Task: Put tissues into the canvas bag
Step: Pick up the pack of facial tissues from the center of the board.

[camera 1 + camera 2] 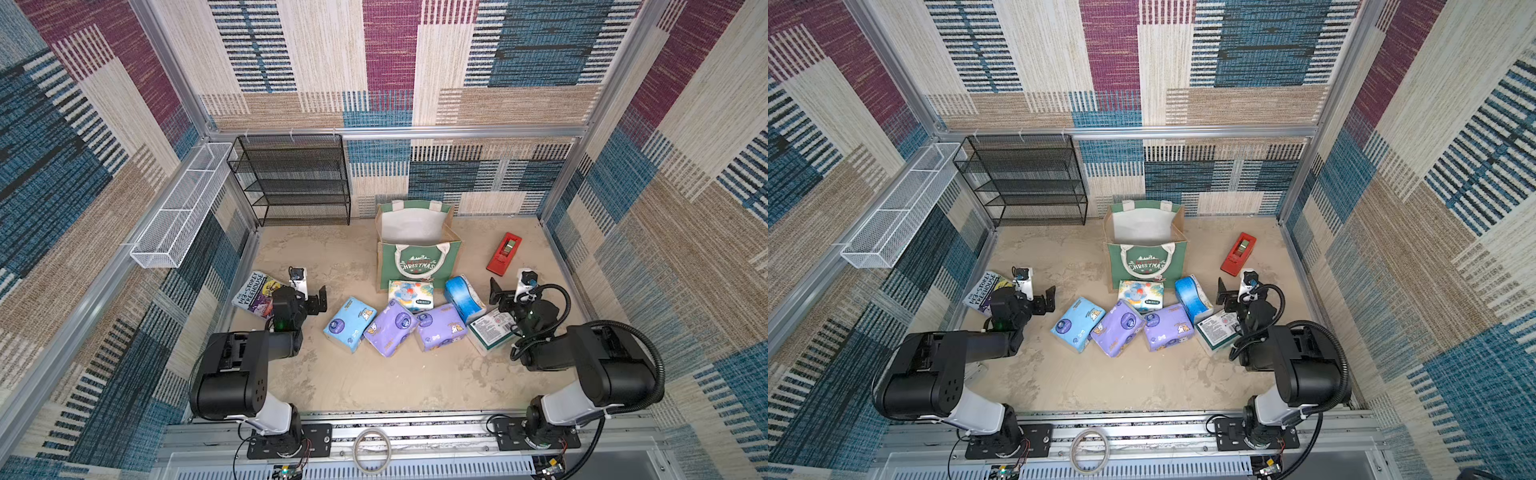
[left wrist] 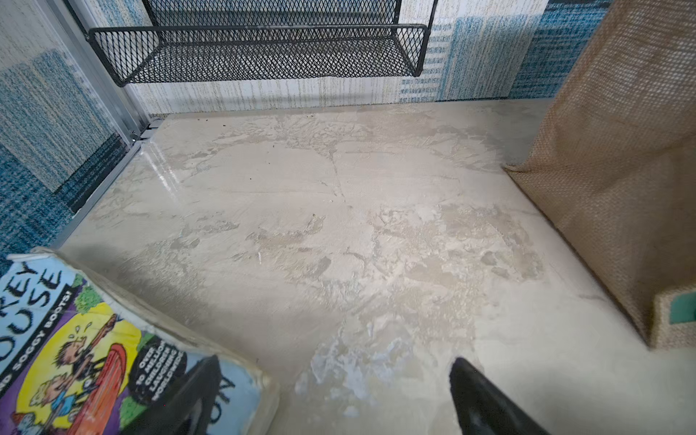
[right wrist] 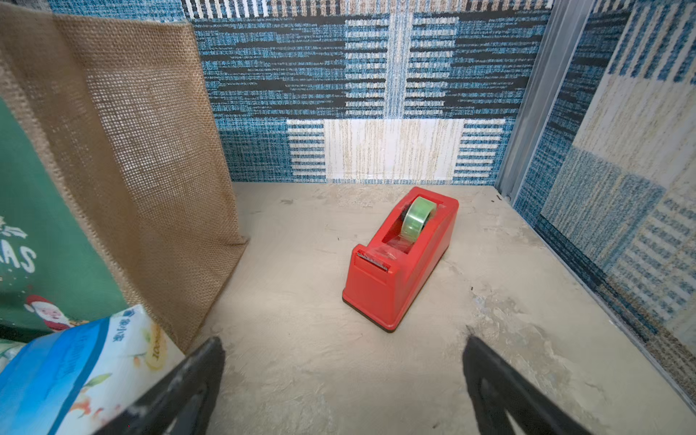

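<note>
Right wrist view has my right gripper (image 3: 342,346) spread wide above the bare table (image 3: 301,376), gripping nothing, with a red tape dispenser (image 3: 399,263) ahead and the canvas bag (image 3: 150,150) off to one side. My left gripper (image 2: 335,365) is also spread wide and empty, one finger over the Treehouse book (image 2: 75,339). In a top view the canvas bag stands upright, mouth open, white lining showing. All six tissue packs lie on the table before its green face: the elephant pack (image 1: 410,295) just in front of it, the light blue pack (image 1: 350,323), two lilac packs (image 1: 390,328) (image 1: 440,327), the deeper blue pack (image 1: 463,299), and the green-and-white pack (image 1: 492,330) beside my right arm.
</note>
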Available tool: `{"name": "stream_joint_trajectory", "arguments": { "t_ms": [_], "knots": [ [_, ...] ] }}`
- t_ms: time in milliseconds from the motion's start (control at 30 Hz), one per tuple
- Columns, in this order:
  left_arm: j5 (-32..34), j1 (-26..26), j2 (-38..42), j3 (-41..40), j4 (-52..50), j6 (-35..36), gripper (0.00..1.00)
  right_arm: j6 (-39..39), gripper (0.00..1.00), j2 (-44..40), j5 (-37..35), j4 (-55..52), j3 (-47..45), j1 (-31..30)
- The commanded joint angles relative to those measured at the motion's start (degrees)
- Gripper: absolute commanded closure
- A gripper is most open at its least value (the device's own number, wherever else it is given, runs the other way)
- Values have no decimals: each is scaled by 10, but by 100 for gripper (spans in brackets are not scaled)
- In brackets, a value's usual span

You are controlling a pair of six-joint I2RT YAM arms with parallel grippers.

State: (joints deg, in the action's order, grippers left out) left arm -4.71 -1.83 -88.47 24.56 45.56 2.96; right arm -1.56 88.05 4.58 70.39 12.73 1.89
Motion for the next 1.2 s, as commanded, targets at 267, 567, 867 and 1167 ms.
{"name": "stream_joint_trajectory", "arguments": {
  "t_ms": [267, 567, 867, 1167],
  "knots": [
    [-1, -1, 1, 3, 6, -10, 1, 3, 1, -2, 4, 19, -1, 0],
    [-1, -1, 0, 6, 1, -11, 1, 3, 1, -1, 4, 18, -1, 0],
    [-8, -5, 0, 8, 0, -13, 1, 3, 1, -2, 5, 19, -1, 0],
    [46, 0, 113, 53, -166, -28, 6, 7, 0, -61, 36, -328, 161, 0]
  ]
}}
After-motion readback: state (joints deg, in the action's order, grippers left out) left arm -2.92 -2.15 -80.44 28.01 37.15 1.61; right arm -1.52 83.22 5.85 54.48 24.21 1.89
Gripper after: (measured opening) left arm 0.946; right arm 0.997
